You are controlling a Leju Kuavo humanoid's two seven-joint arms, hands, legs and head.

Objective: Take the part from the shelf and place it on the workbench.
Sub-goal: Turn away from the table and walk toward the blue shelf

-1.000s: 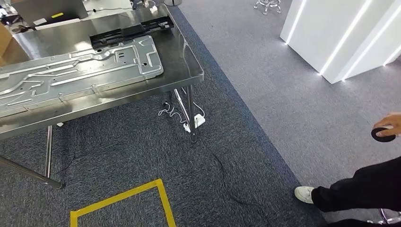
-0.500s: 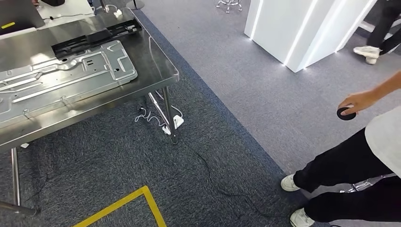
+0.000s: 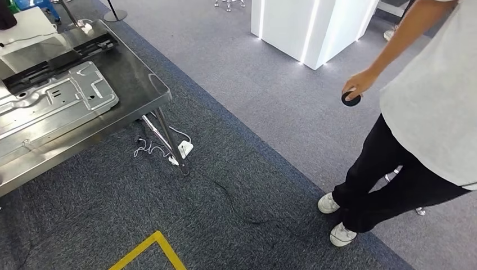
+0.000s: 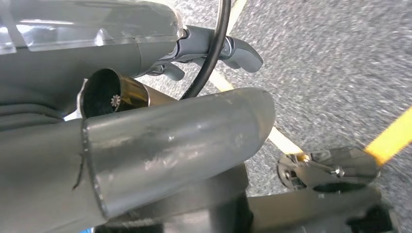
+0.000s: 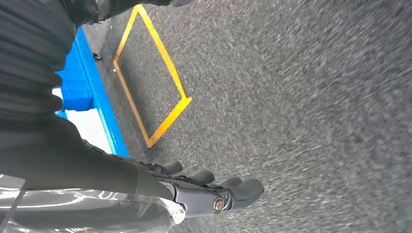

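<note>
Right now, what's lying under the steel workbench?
Under the workbench, on the carpet by its leg, lie a white power strip and tangled white cables. The tabletop covers whatever lies further under it.

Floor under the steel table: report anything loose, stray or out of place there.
A white power adapter and tangled white cable lie loose on the dark grey carpet beside the steel table's leg, and a thin black cable trails away across the carpet. Both look like possible trip hazards. Nothing appears spilled or broken.
</note>
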